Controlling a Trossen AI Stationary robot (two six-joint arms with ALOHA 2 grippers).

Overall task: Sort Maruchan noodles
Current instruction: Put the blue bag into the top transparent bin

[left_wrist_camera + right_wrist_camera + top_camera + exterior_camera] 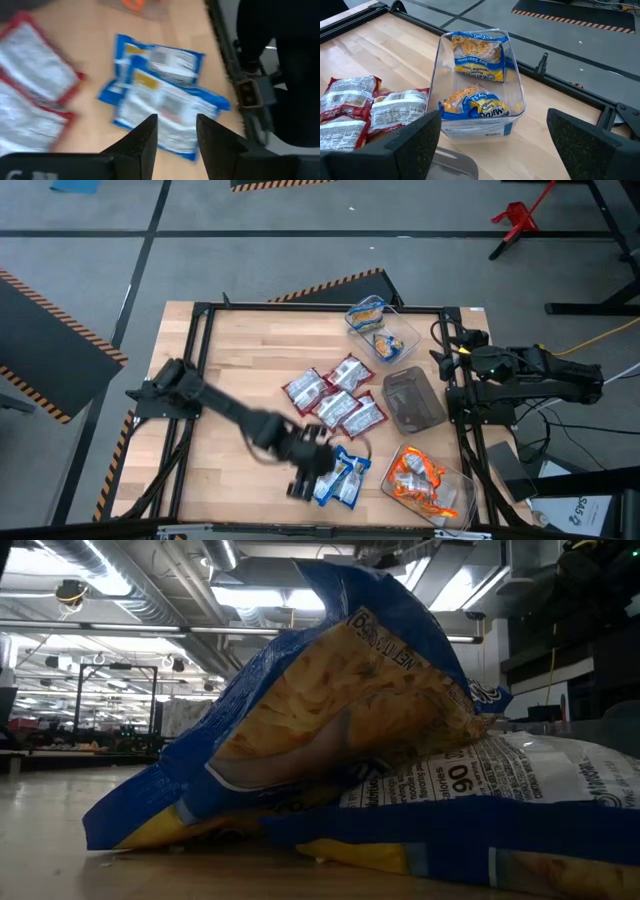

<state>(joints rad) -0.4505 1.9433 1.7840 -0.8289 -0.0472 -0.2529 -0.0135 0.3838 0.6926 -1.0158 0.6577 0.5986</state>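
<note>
Two or three blue-and-yellow packets (345, 478) lie overlapping, flat on the wood near the table's near edge; they fill the low view (340, 700). My left gripper (312, 476) hovers over them, open, its fingers (176, 120) standing above the nearer packet (165, 105) without touching it. Several red-and-white packets (335, 402) lie in a cluster at the table's middle. Two more blue packets (475, 75) sit in the far clear tub (383, 330). Orange packets (418, 478) fill the near clear tub. My right gripper (447, 355) waits at the right edge, open (490, 135).
A dark grey tub (412, 400) stands between the two clear tubs along the table's right side. The black table frame (250, 95) runs close beside the blue packets. Bare wood lies on the table's left half (230, 370).
</note>
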